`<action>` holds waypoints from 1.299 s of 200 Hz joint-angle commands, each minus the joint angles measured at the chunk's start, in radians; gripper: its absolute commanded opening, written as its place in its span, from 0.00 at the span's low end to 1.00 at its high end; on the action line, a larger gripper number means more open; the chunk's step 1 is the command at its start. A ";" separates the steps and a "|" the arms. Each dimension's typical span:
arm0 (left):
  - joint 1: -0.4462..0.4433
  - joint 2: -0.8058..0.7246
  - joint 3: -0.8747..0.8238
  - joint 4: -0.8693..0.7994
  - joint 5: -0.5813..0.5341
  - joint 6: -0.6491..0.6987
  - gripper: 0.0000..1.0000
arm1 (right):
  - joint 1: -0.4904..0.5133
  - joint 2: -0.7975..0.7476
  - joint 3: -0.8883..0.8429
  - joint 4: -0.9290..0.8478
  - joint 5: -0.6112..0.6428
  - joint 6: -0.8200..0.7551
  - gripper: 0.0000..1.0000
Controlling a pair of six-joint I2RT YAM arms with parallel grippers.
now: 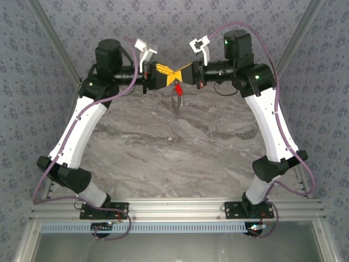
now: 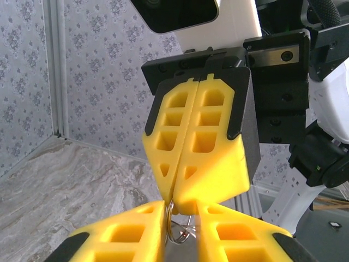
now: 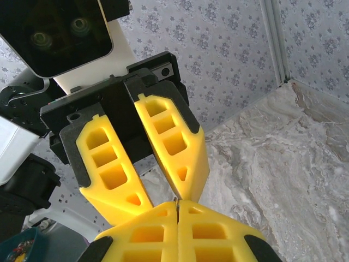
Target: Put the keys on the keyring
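Yellow ribbed pads on both pincers, meeting tip to tip at upper centre of the top view, held above the grey marbled worktop (image 1: 163, 153).

Left of the meeting point: left pincer (image 1: 169, 75). Its fingers stand apart. The right wrist view shows a clear gap between them, and in its own wrist view the two pads straddle the other pincer's tips without closing.

Right of the meeting point: right pincer (image 1: 180, 76), fingers pressed together. A sliver of metal shows at the seam in its own wrist view, so I judge it clamped on the thin grey metal keyring (image 1: 176, 101), or on wire joined to it. Which strand, I cannot tell.

Task's things: the keyring hangs just below the tips, off the worktop. The tiny bright red key with a silvery bit (image 1: 178, 89) sits between the tips and the loop. Whether it is threaded on cannot be told.

Handling (judgement): both pieces are light, stiff and smooth. Thin wire will likely swivel or slip between soft pads, so grip the keyring on its flat bar. The key is far smaller than a finger, so pinch the red head squarely at the very tips and leave the metal end free.
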 commanded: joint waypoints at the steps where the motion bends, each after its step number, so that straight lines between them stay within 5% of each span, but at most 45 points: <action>1: -0.011 0.008 0.027 0.032 0.043 -0.011 0.15 | 0.014 -0.001 0.008 0.032 -0.022 0.012 0.00; 54: -0.014 0.012 0.028 0.034 0.055 -0.015 0.00 | 0.020 -0.013 -0.020 0.053 -0.011 0.016 0.00; 168: -0.016 -0.024 -0.009 0.101 -0.025 -0.029 0.00 | -0.011 -0.056 -0.102 0.199 0.010 0.097 0.00; 189: -0.016 -0.026 -0.012 0.117 -0.033 -0.038 0.00 | -0.035 -0.089 -0.153 0.281 0.008 0.150 0.29; 205: -0.014 -0.027 -0.015 0.134 -0.044 -0.051 0.00 | -0.068 -0.133 -0.233 0.402 0.006 0.218 0.39; 260: -0.013 -0.050 -0.057 0.266 -0.087 -0.130 0.00 | -0.147 -0.271 -0.522 0.716 0.011 0.421 0.49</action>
